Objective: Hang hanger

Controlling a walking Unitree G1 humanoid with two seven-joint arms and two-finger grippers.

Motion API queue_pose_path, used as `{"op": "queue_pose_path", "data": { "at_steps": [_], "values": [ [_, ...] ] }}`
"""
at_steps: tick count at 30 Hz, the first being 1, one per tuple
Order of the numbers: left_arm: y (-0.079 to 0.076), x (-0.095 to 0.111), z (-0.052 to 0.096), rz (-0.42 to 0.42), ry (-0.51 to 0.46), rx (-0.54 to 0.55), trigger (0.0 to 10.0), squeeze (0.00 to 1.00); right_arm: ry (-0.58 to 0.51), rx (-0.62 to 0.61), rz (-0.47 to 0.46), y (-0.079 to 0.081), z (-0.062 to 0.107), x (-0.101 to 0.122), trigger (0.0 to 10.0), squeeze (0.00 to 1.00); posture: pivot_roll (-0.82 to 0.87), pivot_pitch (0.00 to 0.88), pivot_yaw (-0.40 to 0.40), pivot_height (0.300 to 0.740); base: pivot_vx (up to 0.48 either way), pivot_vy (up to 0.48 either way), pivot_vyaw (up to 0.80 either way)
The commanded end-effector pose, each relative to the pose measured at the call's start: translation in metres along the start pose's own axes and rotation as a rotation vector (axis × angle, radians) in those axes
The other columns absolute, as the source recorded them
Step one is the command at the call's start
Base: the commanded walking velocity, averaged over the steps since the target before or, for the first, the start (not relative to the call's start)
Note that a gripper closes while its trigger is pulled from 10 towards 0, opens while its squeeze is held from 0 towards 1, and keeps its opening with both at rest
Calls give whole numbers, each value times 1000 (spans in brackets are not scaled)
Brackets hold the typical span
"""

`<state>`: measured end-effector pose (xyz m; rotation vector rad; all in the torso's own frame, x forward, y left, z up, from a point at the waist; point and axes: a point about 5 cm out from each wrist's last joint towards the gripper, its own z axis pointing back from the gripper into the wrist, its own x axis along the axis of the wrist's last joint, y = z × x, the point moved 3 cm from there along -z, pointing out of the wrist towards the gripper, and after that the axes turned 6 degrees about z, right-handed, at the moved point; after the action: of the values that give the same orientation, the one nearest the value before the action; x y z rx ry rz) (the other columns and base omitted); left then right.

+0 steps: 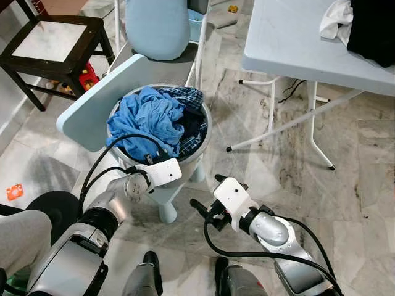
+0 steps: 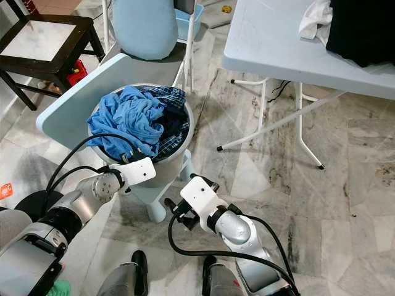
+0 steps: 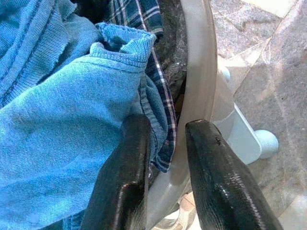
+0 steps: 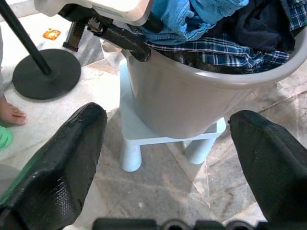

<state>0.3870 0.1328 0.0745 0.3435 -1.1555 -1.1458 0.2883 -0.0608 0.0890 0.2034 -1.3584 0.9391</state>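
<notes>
A grey laundry basket (image 1: 201,148) stands on a small light-blue stool (image 1: 166,198) and is heaped with clothes. A blue shirt (image 1: 147,117) lies on top, over a plaid garment (image 1: 191,98) and a dark one. My left gripper (image 1: 150,159) is at the basket's near rim. In the left wrist view its fingers (image 3: 129,158) are slightly parted, one over the blue shirt (image 3: 57,120), the other outside the rim (image 3: 196,72). My right gripper (image 1: 207,191) hovers low, just right of the stool, and is wide open and empty (image 4: 168,124), facing the basket wall (image 4: 182,100).
A light-blue folding table (image 1: 296,43) at the right carries white and black cloth. A dark wooden chair (image 1: 52,40) stands at the far left. A pale blue chair (image 1: 92,105) is behind the basket. A round black stand base (image 4: 45,74) and a person's foot (image 4: 9,115) are left of the stool.
</notes>
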Motion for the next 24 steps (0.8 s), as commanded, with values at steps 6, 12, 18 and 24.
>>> {"op": "queue_pose_path", "data": {
  "at_steps": [6, 12, 18, 24],
  "values": [
    [17, 13, -1, 96, -62, 81, 0, 0, 2, 1, 10, 1, 1, 0, 10000, 0, -46, 311, -32, 740, 0, 0, 0],
    [21, 24, 2, 244, -133, 132, 0, 0, 3, 2, 12, 1, 0, -1, 10000, 0, -44, 305, -32, 740, 0, 0, 0],
    [11, 22, 7, 353, -162, 131, 0, 0, 1, 4, 15, 1, -1, 0, 10000, 0, -39, 300, -35, 740, 0, 0, 0],
    [26, 36, 15, 423, -242, 176, 0, 0, -2, 7, 16, 1, -3, 0, 10000, 0, -29, 293, -38, 740, 0, 0, 0]
  ]
}}
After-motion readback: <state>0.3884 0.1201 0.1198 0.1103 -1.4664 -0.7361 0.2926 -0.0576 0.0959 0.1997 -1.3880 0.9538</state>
